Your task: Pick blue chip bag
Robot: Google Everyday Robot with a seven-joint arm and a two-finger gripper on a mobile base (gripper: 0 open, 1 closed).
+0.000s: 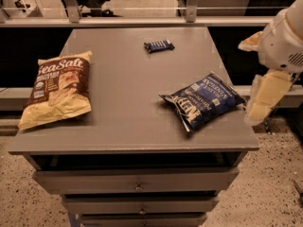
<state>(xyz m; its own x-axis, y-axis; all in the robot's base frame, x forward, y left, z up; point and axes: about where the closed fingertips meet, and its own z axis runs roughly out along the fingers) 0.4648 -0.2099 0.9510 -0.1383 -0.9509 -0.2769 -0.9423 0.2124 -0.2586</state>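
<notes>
Only one cam view here, so: grey counter [128,126] seen from above and a bit in front, w/ three things on it.

Blue chip bag [203,100] lies flat on the right side of the counter, towards the front, turned diagonally. One corner sits right at the counter's right edge. It's crinkled dark navy w/ white lettering and pale label patches facing up. Nothing is touching it.

The robot arm [284,41] comes in from the right edge of the pic, a white rounded housing up top. The gripper [262,98] is the pale cream part hanging below it, off the right side of the counter and just beside the bag's right corner, but apart from it. Tbh can't tell how far open it is from this angle, and it's got nothing in it afaict.

Other stuff: big tan-and-brown Sea Salt bag [59,91] lying flat on the left side, well apart from the blue one. Small slim dark-blue candy bar [159,45] near the back edge, approx. mid-counter. Drawers [137,181] w/ small knobs stacked under the counter, a speckled floor [274,188] below, and a metal rail [142,20] runs behind the counter.
</notes>
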